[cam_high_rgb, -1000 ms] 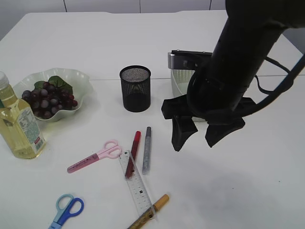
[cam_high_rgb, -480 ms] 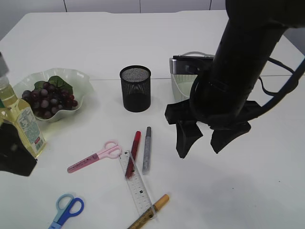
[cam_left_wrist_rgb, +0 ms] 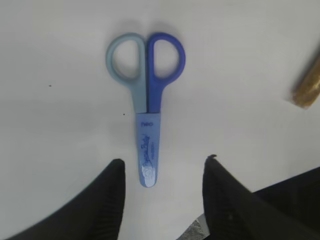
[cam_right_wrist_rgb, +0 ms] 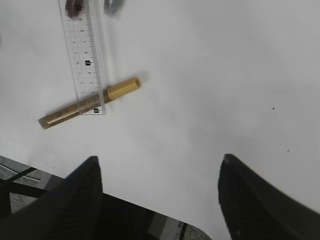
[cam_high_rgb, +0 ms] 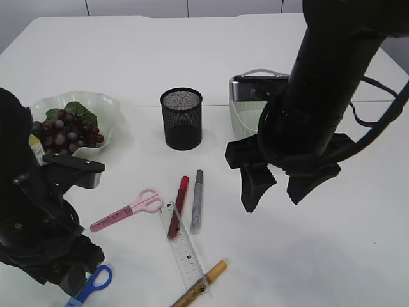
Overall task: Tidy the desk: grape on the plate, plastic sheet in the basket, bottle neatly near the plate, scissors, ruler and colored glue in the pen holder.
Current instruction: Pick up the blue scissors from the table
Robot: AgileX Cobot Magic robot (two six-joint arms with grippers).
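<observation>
Your left gripper [cam_left_wrist_rgb: 162, 175] is open, right over the blue scissors [cam_left_wrist_rgb: 146, 105] lying flat on the desk. They are light, hard and slippery, so pinch the covered blade in the middle

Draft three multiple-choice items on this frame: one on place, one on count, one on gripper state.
1. Where are the grapes?
A. On the bare table
B. In the white plate
C. In the pen holder

2. How many pairs of scissors lie on the table?
A. One
B. Two
C. Three

3. How does the left gripper stand?
A. Shut on the ruler
B. Shut on the bottle
C. Open above the blue scissors

Answers:
1 B: the bunch lies inside the wavy-rimmed plate.
2 B: the pink scissors and the blue pair.
3 C: in the left wrist view its fingers sit apart either side of the blue scissors' tip, gripping nothing.
</observation>
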